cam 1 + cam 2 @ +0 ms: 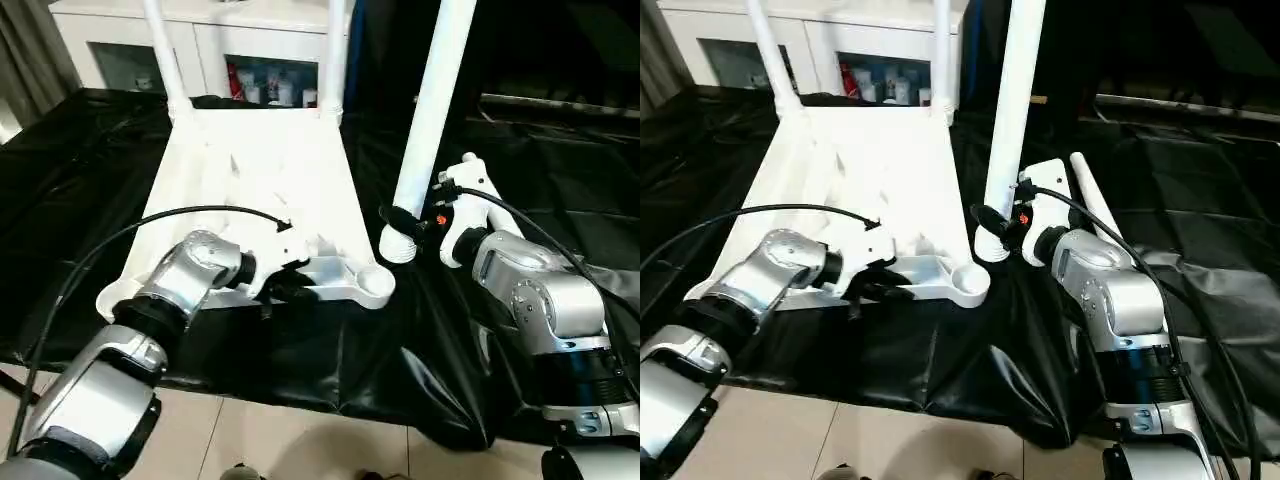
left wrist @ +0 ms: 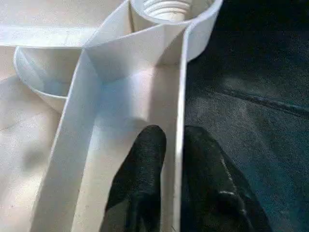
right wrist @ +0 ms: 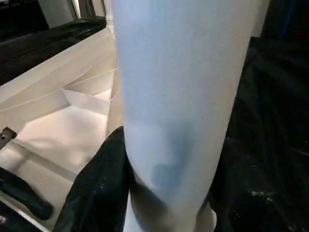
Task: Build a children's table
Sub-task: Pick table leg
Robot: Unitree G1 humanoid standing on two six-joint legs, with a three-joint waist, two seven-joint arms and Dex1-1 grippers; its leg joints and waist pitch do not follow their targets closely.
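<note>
A black sheet covers the worktop, and behind it stands a white cabinet with glass doors.

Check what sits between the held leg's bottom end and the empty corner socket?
Only black sheet: left eye view shows a bare gap between leg and socket.

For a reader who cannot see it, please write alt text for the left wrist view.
Two black fingers pinch a thin white rib of the upturned table top, one on each side. Beyond them is a round corner socket with threads inside, and black sheeting lies beside the top.
</note>
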